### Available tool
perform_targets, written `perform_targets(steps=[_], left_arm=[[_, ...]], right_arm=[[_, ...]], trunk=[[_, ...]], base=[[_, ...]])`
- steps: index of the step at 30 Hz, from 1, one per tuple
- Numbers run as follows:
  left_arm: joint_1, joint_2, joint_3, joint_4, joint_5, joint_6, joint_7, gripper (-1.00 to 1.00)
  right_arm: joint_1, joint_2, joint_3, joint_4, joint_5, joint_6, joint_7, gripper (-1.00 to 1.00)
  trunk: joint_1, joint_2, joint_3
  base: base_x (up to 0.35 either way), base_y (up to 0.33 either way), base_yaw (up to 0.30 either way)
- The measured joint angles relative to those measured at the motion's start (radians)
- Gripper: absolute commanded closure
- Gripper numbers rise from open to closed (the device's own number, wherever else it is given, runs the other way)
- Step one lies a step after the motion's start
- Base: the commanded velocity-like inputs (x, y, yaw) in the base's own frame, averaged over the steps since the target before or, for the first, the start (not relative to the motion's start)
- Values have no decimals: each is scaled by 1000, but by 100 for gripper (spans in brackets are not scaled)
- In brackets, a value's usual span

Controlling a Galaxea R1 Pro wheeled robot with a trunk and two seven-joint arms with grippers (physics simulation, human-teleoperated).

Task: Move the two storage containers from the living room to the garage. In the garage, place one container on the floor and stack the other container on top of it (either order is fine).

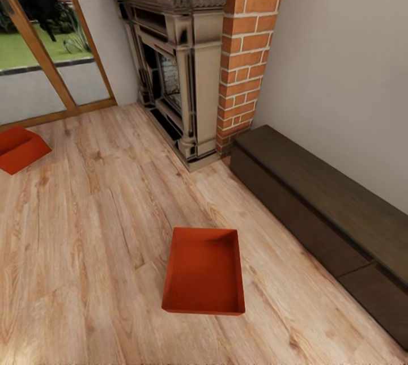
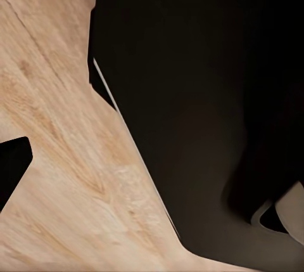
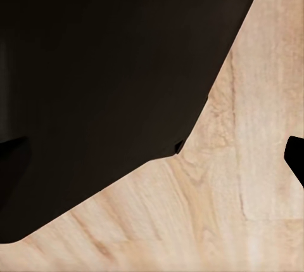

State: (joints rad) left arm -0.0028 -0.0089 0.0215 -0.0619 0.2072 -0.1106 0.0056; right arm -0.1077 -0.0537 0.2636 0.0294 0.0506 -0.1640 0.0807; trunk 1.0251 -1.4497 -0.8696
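Note:
Two orange-red storage containers stand on the living room's light wood-plank floor. One container [image 1: 205, 270] lies open-topped and empty just ahead, near the bottom centre of the head view. The other container [image 1: 20, 148] sits at the far left by the glass door, partly cut off by the frame edge. My left gripper [image 2: 152, 164] shows one dark fingertip [image 2: 12, 164] at the picture's edge, above planks and a large dark shape. My right gripper [image 3: 152, 158] stands open over the planks, with nothing between its fingertips [image 3: 294, 158].
A beige-grey carved fireplace [image 1: 181, 70] with a brick chimney column [image 1: 249, 42] stands straight ahead. A long low dark wooden bench [image 1: 323, 206] runs along the beige wall at right. A wood-framed glass door [image 1: 34, 59] to a garden is at the left.

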Motion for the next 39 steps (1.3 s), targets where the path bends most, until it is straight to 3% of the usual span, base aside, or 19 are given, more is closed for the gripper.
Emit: perform_targets(steps=[30, 39], left_arm=[[0, 0, 0, 0, 0, 0, 0, -100], [0, -1, 2, -2, 8, 1, 1, -100]], right_arm=[[0, 1, 1, -1, 3, -2, 1, -100], [-1, 11, -8, -43, -5, 3, 0, -100]], trunk=[[0, 0, -3], [0, 0, -3]], base=[[0, 0, 0], [0, 0, 0]])
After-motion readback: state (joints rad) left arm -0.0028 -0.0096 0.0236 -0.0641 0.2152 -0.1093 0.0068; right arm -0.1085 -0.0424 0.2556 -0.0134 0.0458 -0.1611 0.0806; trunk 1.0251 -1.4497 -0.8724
